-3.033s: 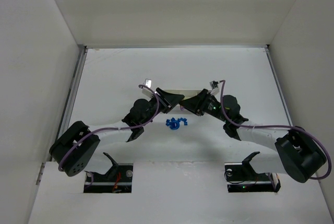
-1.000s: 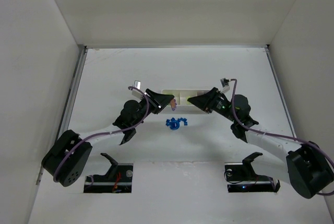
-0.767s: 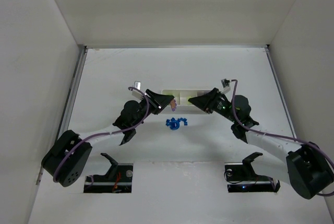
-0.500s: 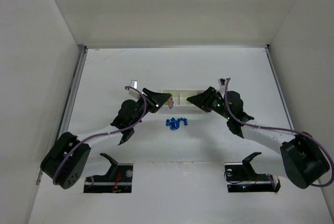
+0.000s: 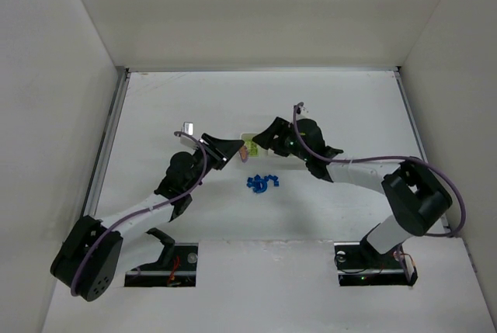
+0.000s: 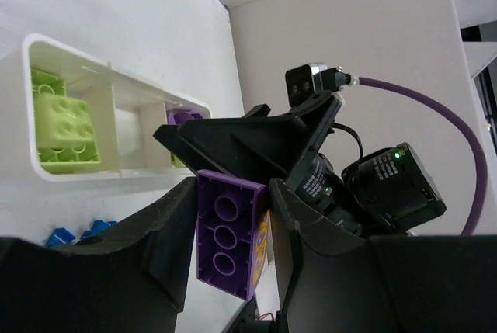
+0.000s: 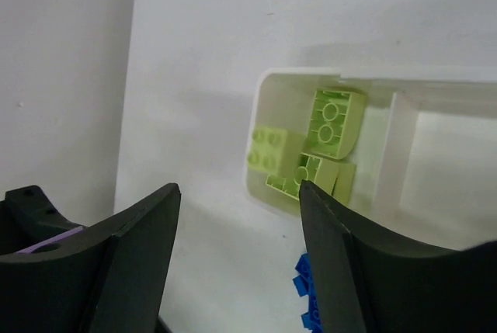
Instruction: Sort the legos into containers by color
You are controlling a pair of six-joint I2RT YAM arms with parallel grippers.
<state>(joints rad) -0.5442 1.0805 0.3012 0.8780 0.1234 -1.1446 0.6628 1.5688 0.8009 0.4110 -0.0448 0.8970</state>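
My left gripper [image 6: 231, 240] is shut on a purple lego [image 6: 227, 234], held in the air just left of the white tray [image 6: 109, 173]. From above, that gripper [image 5: 231, 151] and its brick [image 5: 244, 151] hang beside the tray's left end. My right gripper [image 7: 241, 263] is open and empty over that same end, where several yellow-green legos [image 7: 330, 125] lie in the end compartment. The overhead view has it [image 5: 262, 140] covering most of the tray. Several blue legos [image 5: 264, 183] sit piled on the table in front of the tray. Another purple brick [image 6: 183, 117] lies in a farther compartment.
White walls close in the table on three sides, with a metal rail [image 5: 109, 139] along the left. The two grippers are close together, nearly tip to tip, above the tray's left end. The blue pile [image 7: 308, 302] lies just near the right gripper's fingers.
My right arm has swung left along the tray to its left end and its jaws have opened. The left gripper has drawn back slightly left, still holding the purple brick.
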